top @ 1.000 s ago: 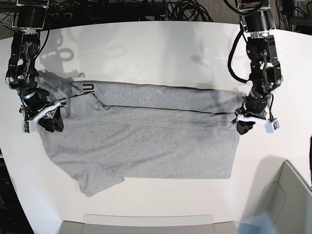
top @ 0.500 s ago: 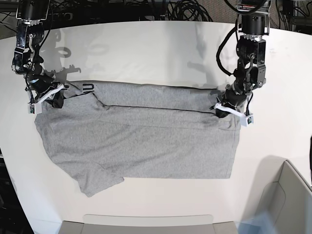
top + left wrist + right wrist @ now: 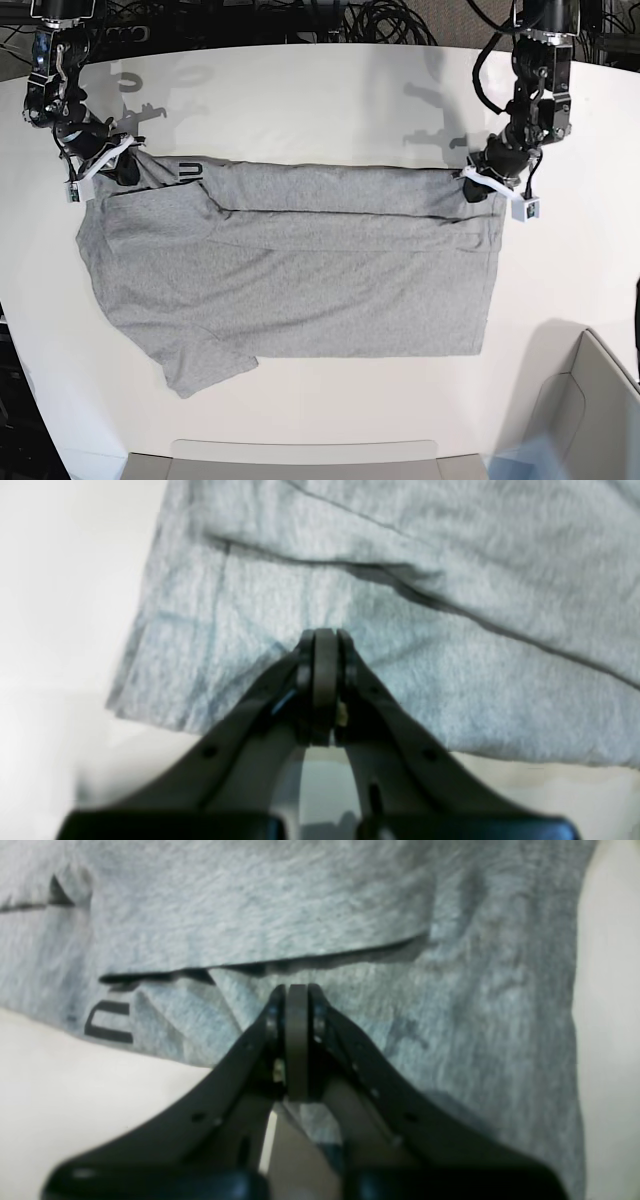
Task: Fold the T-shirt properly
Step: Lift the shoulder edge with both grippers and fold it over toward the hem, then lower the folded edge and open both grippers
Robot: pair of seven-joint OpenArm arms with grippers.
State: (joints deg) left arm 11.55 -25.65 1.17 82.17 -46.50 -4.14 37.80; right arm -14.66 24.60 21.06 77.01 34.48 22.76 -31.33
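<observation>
White table [image 3: 320,110] lies bare beyond T-shirt's [image 3: 300,270] pinched far edge.

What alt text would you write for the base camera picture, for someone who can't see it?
A grey T-shirt lies spread on a white table, its far edge folded over. Two robot arms pinch that edge, the right gripper at the picture's left and the left gripper at its right.

Both grippers pulled T-shirt [image 3: 300,270] edge farther back.

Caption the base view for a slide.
Both pincers, left and right, pinch the far edge of the grey T-shirt on a white table.
</observation>
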